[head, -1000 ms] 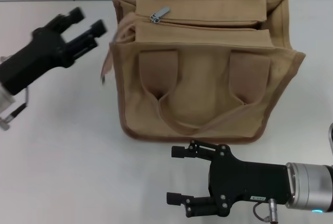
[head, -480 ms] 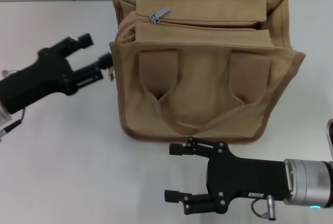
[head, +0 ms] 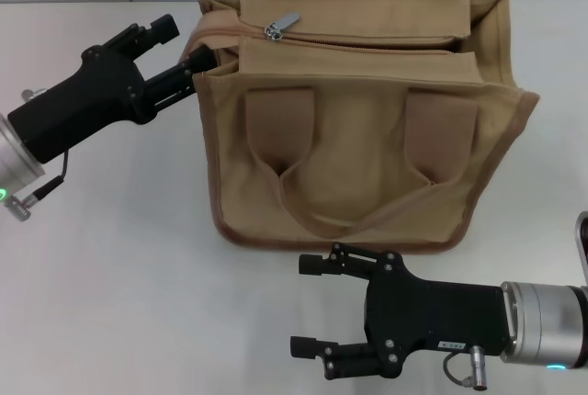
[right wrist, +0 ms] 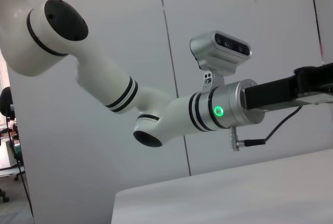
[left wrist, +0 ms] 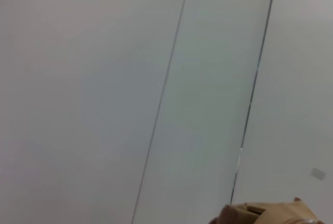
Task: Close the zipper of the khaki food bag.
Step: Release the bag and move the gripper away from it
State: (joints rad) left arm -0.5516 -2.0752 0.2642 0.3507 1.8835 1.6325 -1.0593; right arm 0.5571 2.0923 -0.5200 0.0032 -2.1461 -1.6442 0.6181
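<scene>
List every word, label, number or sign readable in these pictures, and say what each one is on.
Small white label on the black right gripper body: print too small to read.
Khaki canvas food bag with its tan zipper: no text.
Black left gripper at the bag's corner: no text.
Nothing else legible.

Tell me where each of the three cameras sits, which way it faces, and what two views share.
Head view: on the robot's head, looking down at the khaki food bag, with the left claw at its corner and the right claw nearer the robot.
Left wrist view: faces a panelled wall; only a scrap of the bag shows.
Right wrist view: faces the left arm sideways.
Shared: head and left wrist views both show the bag.
</scene>
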